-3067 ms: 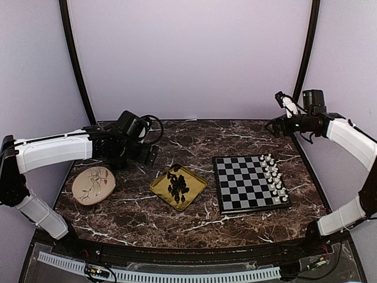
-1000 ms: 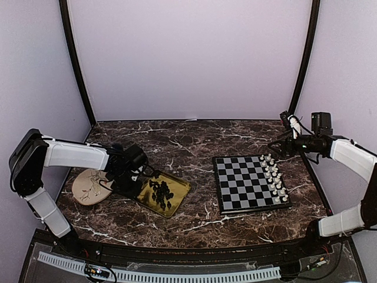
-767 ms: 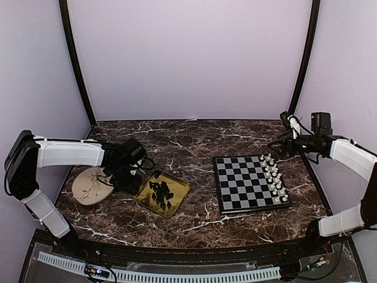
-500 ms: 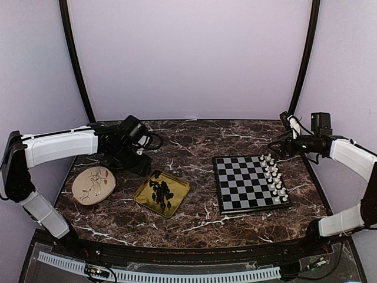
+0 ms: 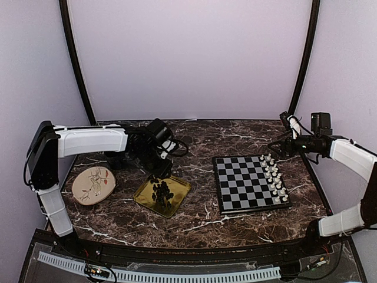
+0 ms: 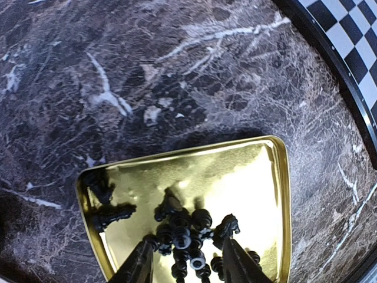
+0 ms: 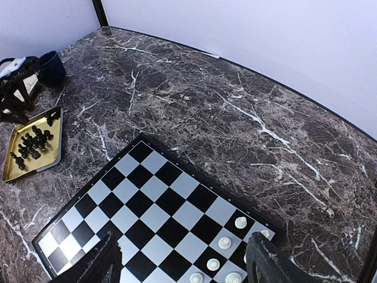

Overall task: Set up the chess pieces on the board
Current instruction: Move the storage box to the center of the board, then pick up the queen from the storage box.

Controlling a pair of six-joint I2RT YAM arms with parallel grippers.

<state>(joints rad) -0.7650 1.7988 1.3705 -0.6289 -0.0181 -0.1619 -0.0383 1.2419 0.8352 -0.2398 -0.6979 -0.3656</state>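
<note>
Just one board (image 5: 241,183) — one tray (image 5: 180,189), one plate (image 5: 94,184).

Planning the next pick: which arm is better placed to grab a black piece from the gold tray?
Left. The left gripper hangs open over the black pieces in the gold tray; the right gripper is near the board.
</note>
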